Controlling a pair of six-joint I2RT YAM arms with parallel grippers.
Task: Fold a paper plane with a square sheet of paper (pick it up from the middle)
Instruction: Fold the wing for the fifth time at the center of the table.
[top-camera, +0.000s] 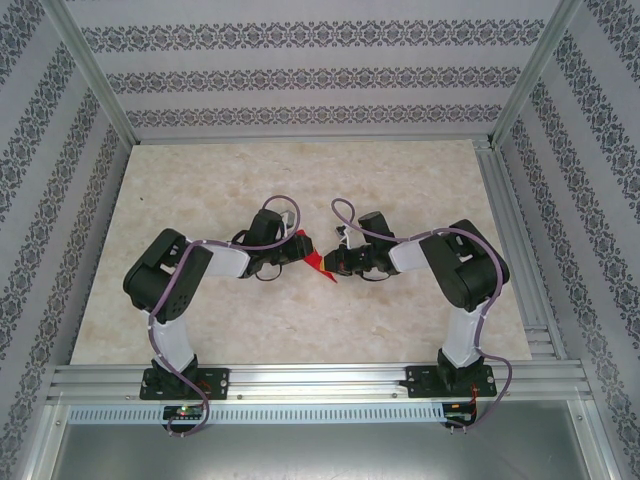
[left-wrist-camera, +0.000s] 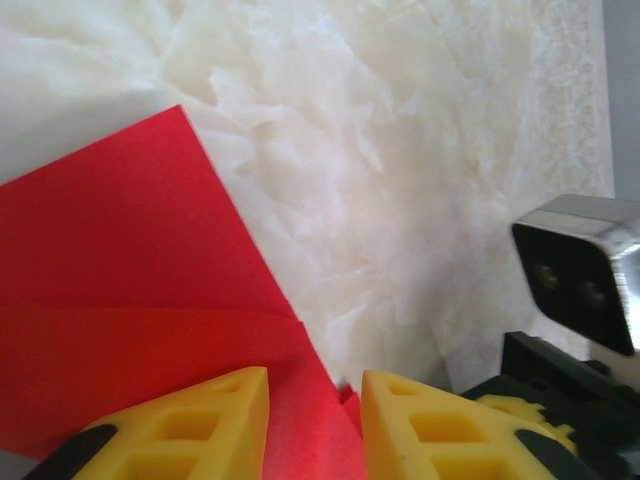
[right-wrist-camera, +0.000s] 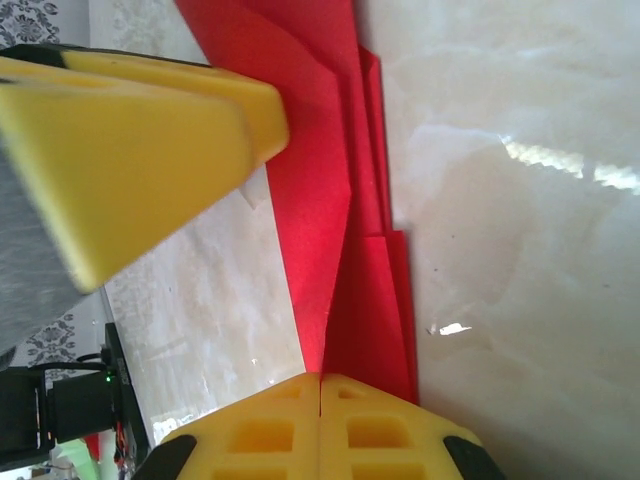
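The bright red paper plane (top-camera: 317, 259) sits at the middle of the marble table (top-camera: 300, 170), between my two grippers. In the left wrist view its flat wing (left-wrist-camera: 130, 270) spreads to the left, and a folded layer runs down between my left gripper's (left-wrist-camera: 315, 385) yellow fingers, which stand apart around it. My left gripper (top-camera: 299, 244) is at the plane's upper left. My right gripper (top-camera: 336, 265) is at its lower right. In the right wrist view the right gripper (right-wrist-camera: 320, 378) is shut on the plane's (right-wrist-camera: 335, 200) creased end. The left gripper's fingers (right-wrist-camera: 150, 150) hover beside the wing.
Aluminium frame posts and patterned walls enclose the table. A rail (top-camera: 320, 380) with both arm bases runs along the near edge. Part of the right arm (left-wrist-camera: 580, 275) stands close on the right in the left wrist view. Bare marble lies behind and to both sides.
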